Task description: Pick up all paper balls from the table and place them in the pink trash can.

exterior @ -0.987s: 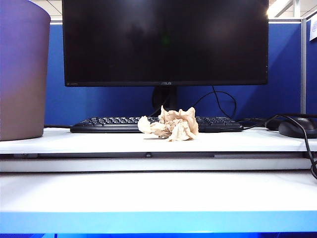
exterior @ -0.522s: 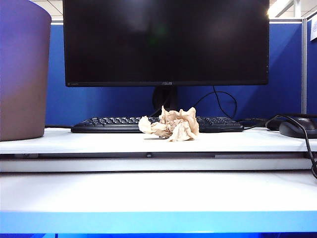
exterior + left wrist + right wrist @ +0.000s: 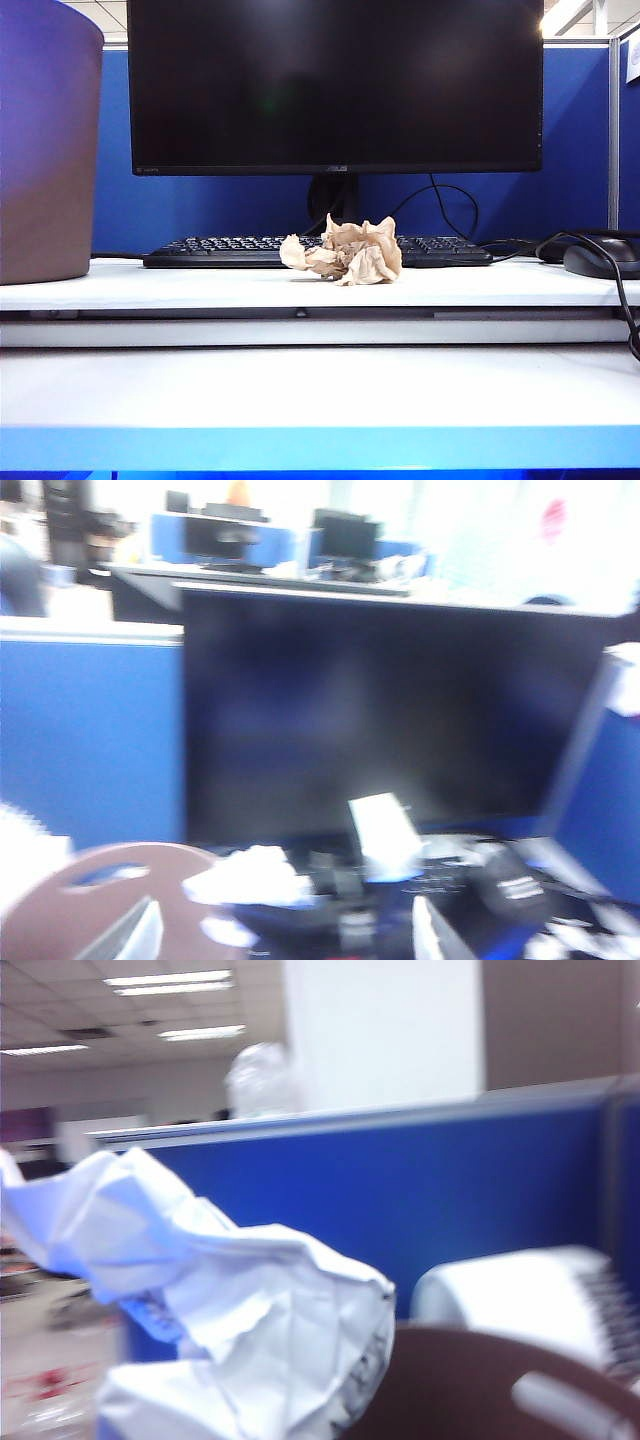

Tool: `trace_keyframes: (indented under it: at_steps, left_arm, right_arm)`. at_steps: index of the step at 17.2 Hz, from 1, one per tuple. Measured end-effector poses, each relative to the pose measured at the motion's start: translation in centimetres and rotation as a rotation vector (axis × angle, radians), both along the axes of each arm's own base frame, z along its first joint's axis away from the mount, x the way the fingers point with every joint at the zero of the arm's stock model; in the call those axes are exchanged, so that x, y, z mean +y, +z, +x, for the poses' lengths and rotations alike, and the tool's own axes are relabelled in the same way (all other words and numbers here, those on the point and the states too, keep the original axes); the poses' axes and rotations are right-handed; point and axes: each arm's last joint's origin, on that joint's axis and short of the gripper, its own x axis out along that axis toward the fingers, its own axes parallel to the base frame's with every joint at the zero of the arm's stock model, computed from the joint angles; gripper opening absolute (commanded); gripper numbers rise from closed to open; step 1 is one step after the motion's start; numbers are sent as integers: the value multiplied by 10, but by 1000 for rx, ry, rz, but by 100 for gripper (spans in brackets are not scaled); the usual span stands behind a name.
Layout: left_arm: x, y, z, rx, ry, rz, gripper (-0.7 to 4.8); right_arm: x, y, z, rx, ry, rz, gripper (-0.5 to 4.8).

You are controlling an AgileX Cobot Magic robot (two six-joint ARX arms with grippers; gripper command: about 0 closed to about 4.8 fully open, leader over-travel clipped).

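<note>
- Office cubicle: blue partition (image 3: pixel 230 215) behind a white table (image 3: pixel 300 385) with stepped front edge and blue trim. Neither arm shows in the exterior view.
- Monitor (image 3: pixel 335 85), dark, fills the middle back; its stand sits behind the keyboard (image 3: pixel 220 250). Judged: both limit a reach from behind, so anything on the upper shelf is best approached from the front or from above.
- Pink can (image 3: pixel 45 150) stands on the upper shelf at far left, rim above the frame. In the right wrist view its dark mouth (image 3: pixel 470 1380) lies below and just beside the held paper, so this arm looks to be over or near the can for a drop.
- Right gripper: jaws themselves not visible, pressed together by all signs, pinching a white paper ball (image 3: pixel 230 1300) that fills the near field. Release not yet done.
- Tan ball (image 3: pixel 345 252) rests on the upper shelf, touching or just in front of the keyboard, well apart from the can. Judged the remaining pick on the table.
- Left gripper (image 3: pixel 285 935): fingers (image 3: pixel 135 935) spread wide, nothing between them. View is blurred; can rim (image 3: pixel 130 865) near, and a white wad (image 3: pixel 250 875) beside it, exact place unclear.
- Mouse (image 3: pixel 600 260) and cable (image 3: pixel 615 290) at far right, clear of the tan ball.
</note>
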Motion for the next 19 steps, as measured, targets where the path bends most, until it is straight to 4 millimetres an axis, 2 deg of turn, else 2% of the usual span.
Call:
trace_keyframes:
  at_steps: [2, 5, 6, 8, 10, 14, 15, 17, 19]
  left_arm:
    - [-1, -3, -2, 35, -46, -27, 332]
    - [-3, -7, -6, 75, -79, -41, 332]
    - [-3, -8, -5, 82, -80, -42, 332]
    - [-3, -8, -6, 81, -80, -42, 332]
    - [-3, -8, -6, 83, -80, -42, 332]
    - [-3, -8, -6, 83, -80, -42, 332]
    - [-3, -8, -6, 83, -80, -42, 332]
    - [-3, -8, -6, 83, -80, -43, 332]
    - [-3, -8, -6, 84, -80, -43, 332]
  right_arm:
    - [5, -7, 2, -55, -42, 33, -5]
    - [9, -20, 9, -39, -96, 38, -4]
    - [9, -21, 9, -38, -98, 38, 38]
    - [9, -20, 9, -42, -101, 43, 191]
    - [9, -20, 9, -38, -102, 38, 221]
    - [9, -21, 9, -33, -102, 33, 222]
    - [10, -22, 9, -23, -102, 18, 330]
    - [11, -29, 11, 24, -101, -41, 293]
    - [11, -27, 10, 9, -88, -31, 292]
